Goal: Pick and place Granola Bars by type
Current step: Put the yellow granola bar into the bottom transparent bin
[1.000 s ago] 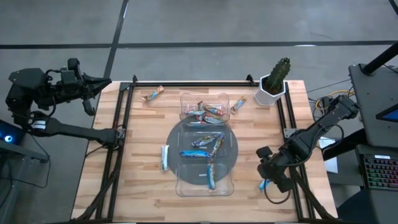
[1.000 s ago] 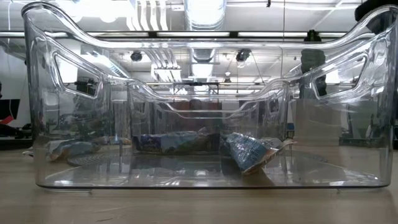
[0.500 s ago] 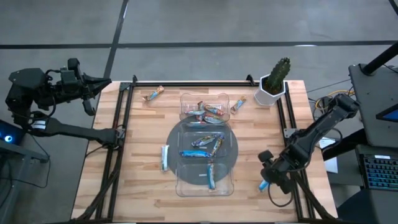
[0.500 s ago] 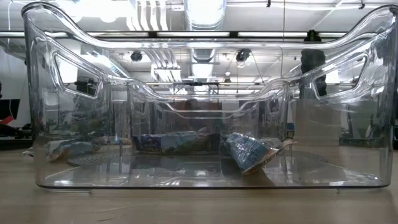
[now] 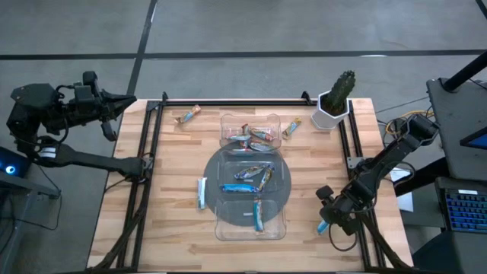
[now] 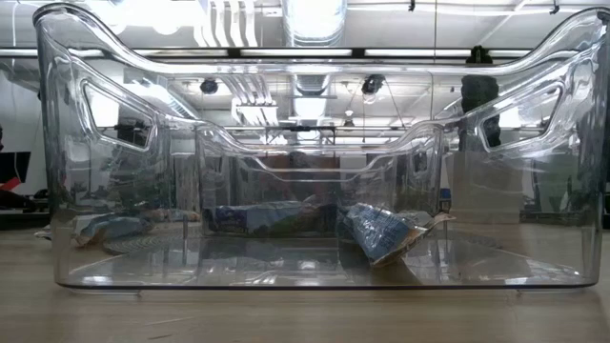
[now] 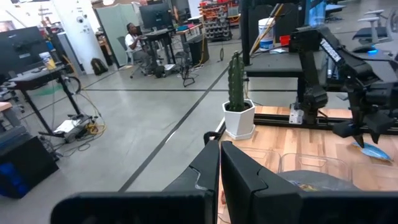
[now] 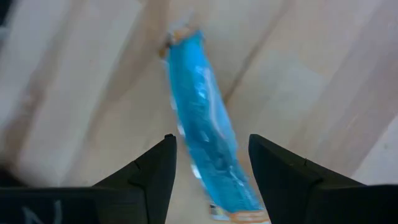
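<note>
The right pincer (image 8: 208,168) is down at the near right corner of the pale wooden table (image 5: 175,221), its two dark fingers spread wide and straddling a slim light-blue foil-wrapped granola bar (image 8: 208,140) that lies flat on the wood; the fingers stand either side of the wrapper and have not closed on it, so nothing is held. The left pincer (image 7: 219,163) waits pressed shut and empty, off the table's far left corner. The sorting looks partly done: the clear plastic compartment tray (image 5: 221,228) in the middle of the table already holds a few orange-brown bars (image 5: 253,138) in its far compartment, several blue and dark bars (image 5: 251,179) in the middle one, and one blue bar (image 5: 258,215) in the near one. Left on the wood are another light-blue bar (image 5: 202,192) just beside the tray's left wall, an orange-brown bar (image 5: 186,116) near the far left corner, and one (image 5: 291,127) by the white-potted green cactus (image 5: 335,101).
</note>
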Robot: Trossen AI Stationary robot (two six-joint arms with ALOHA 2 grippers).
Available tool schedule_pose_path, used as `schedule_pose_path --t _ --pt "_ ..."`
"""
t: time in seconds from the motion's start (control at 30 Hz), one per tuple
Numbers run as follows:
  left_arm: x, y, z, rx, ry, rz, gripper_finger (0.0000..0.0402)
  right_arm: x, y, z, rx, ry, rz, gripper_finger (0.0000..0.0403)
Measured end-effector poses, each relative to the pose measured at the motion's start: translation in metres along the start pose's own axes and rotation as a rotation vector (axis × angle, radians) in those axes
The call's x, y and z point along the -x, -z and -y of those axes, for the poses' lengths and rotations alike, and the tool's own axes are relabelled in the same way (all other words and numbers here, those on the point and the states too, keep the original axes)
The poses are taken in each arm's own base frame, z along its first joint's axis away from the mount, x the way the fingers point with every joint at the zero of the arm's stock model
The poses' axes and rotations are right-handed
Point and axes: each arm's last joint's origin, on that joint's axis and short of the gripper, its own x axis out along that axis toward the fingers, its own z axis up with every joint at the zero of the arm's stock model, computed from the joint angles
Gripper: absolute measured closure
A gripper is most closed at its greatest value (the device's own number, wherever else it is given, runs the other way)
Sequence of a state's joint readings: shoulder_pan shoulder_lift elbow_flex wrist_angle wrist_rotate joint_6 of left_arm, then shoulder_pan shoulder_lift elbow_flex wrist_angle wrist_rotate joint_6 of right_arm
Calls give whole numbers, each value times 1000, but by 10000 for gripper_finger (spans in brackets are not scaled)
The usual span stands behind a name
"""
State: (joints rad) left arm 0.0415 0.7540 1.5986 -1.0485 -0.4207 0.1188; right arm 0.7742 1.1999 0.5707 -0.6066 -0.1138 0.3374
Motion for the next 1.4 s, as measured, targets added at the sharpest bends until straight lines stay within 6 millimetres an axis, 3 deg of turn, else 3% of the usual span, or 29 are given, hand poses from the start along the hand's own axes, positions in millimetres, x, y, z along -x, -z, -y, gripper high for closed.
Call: schedule_pose_path --t 0.47,0.77,1.03,1.23,1.4 --pt "0 0 -1 0 -27 -3 402 -18 19 9 20 20 -29 219" --pt "0 0 -1 0 -50 -6 402 -17 16 8 23 11 -5 288" --pt "0 0 -1 0 -50 -6 402 -15 8 5 -5 -9 52 348" --pt "0 0 -1 0 -50 -6 402 -3 -9 -2 4 -23 117 352" --pt "0 0 -1 0 -50 -6 402 19 -32 -9 2 48 225 350"
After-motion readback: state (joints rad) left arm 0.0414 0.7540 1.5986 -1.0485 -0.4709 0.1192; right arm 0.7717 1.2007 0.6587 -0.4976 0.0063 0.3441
